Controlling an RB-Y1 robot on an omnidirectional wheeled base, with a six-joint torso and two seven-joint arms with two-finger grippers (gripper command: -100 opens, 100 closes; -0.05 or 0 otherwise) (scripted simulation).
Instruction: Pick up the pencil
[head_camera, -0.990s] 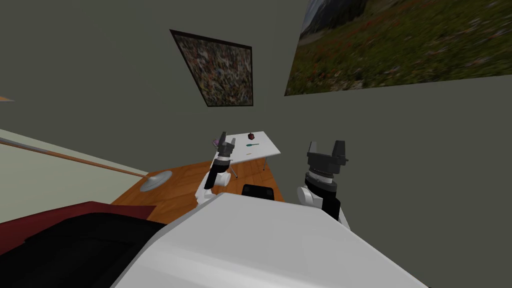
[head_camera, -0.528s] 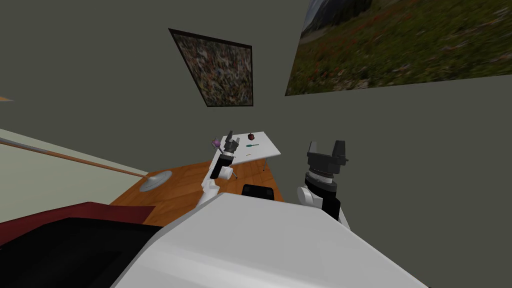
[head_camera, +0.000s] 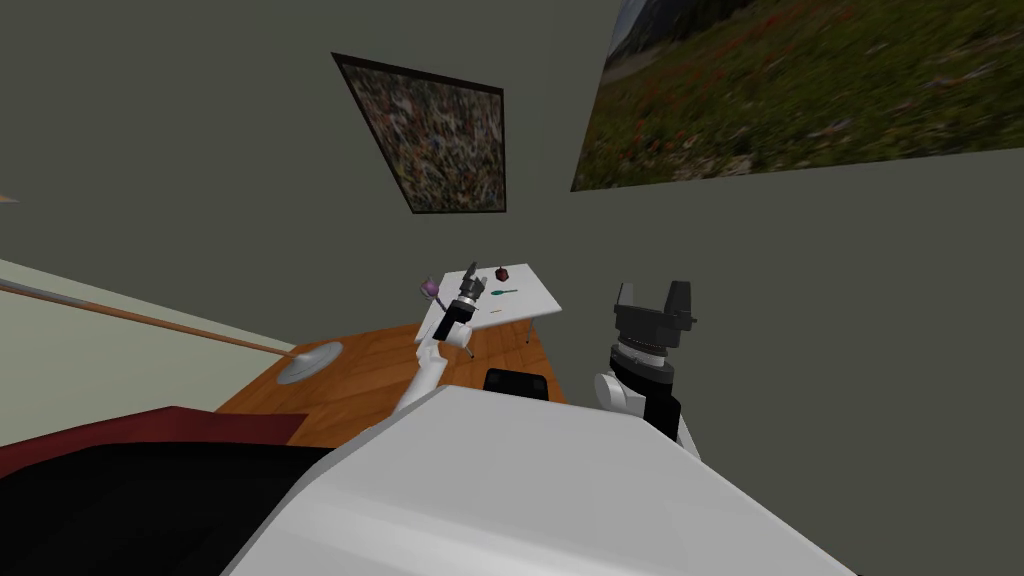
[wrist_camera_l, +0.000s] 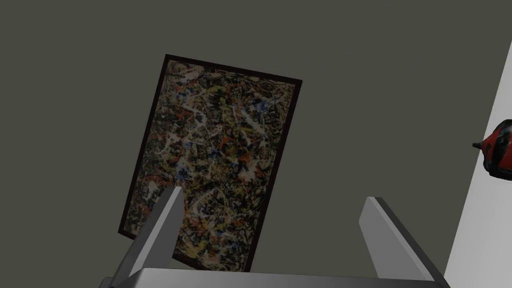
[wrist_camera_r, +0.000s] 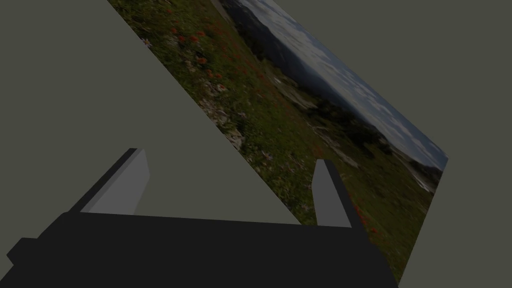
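On the white desk (head_camera: 535, 297), near its front edge: thin dark sliver, likely the pencil (head_camera: 494, 310), is lying. Left gripper (head_camera: 470, 281), empty and spread wide, is hovering nearby; needs pitching downward, straddling it crosswise.

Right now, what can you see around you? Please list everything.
table: one, white, by the far wall.
pencil: one, thin and dark, near the table's front edge.
teal thing: one, mid-table.
round thing: one, dark red, on the table's far side.
purple thing: one, by the table's left edge.
abstract picture: one, dark-framed, on the wall.
landscape picture: one, green, on the right wall.
disc: one, grey, on the wooden floor.
left pincer: open, over the table.
right pincer: open, raised near the wall.
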